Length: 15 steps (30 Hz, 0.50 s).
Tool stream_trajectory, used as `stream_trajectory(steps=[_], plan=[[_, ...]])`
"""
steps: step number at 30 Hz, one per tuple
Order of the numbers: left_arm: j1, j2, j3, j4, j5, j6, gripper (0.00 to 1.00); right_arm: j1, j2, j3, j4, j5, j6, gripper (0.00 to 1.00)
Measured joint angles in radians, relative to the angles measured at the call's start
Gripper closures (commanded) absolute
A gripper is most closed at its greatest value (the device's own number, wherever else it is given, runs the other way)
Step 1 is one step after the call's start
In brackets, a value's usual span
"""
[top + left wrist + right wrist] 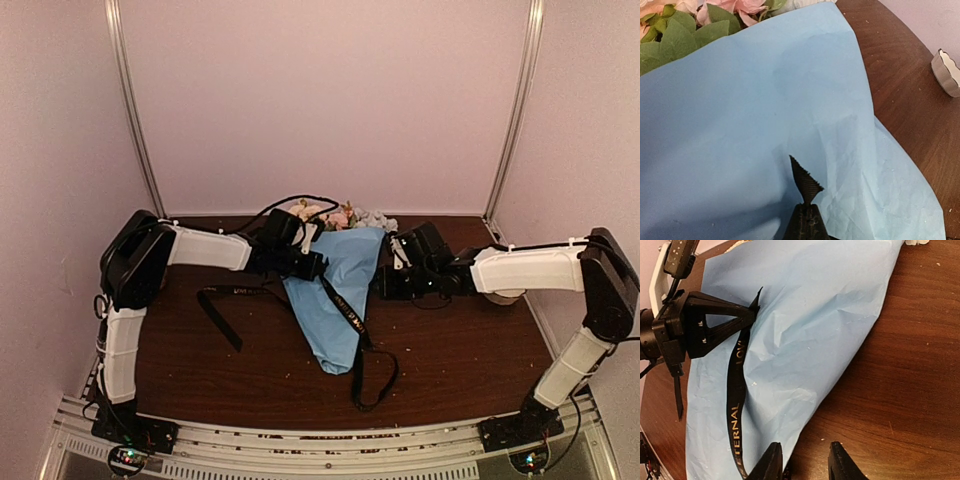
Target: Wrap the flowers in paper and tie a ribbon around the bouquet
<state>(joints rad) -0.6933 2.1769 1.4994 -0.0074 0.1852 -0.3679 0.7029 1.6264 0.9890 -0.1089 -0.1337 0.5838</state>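
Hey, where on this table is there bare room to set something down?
Two bare patches of table: front right, between the ribbon loop and the right arm's base, and front left, below the ribbon's other tail. The back middle is crowded: bouquet, left gripper, right gripper.

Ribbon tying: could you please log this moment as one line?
left gripper: shut on ribbon | right gripper: open, empty | bouquet: wrapped, untied
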Motion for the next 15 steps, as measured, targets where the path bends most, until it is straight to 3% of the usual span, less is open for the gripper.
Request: stream_trajectory(steps=[4, 8, 15], plan=[[0.001, 0.000, -0.003, 0.006, 0.016, -0.009, 1.00, 0.006, -0.045, -0.019, -0.024, 0.032, -0.079, 0.68], [0.003, -0.003, -0.029, 0.029, 0.027, -0.011, 1.00, 0.032, -0.055, 0.010, -0.015, -0.031, -0.177, 0.65], [0.006, -0.011, -0.071, 0.067, 0.038, -0.021, 1.00, 0.090, 0.137, 0.196, -0.048, -0.098, -0.262, 0.59]])
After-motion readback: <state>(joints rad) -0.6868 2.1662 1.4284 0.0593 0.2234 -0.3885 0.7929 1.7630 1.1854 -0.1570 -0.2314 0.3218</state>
